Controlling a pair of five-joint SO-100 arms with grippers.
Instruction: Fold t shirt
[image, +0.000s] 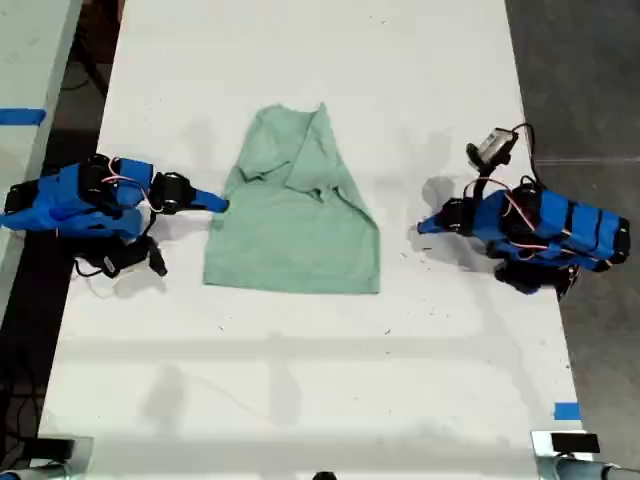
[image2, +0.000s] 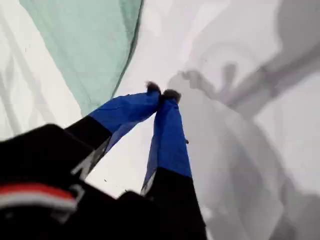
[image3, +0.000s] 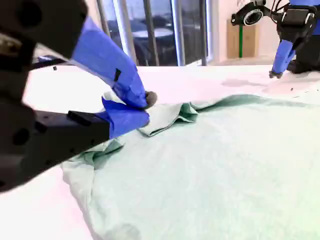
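The pale mint-green t shirt (image: 295, 225) lies flat in the middle of the white table (image: 300, 380), its upper part folded in and narrowed to a peak. My second gripper (image: 222, 205), on the arm at the exterior view's left, is shut with its tips at the shirt's edge. In the second wrist view this gripper (image3: 142, 109) hovers over wrinkled t shirt cloth (image3: 210, 165); whether cloth is pinched does not show. My first gripper (image: 424, 226), at the exterior view's right, is shut over bare table, apart from the shirt. In the first wrist view its fingers (image2: 162, 94) meet beside the t shirt (image2: 85, 50).
The table's long edges run near both arm bases, with dark floor (image: 580, 70) beyond at the exterior view's right. Blue tape (image: 566, 411) marks the table near that view's lower right. A second pale surface with blue tape (image: 22, 116) stands at its left.
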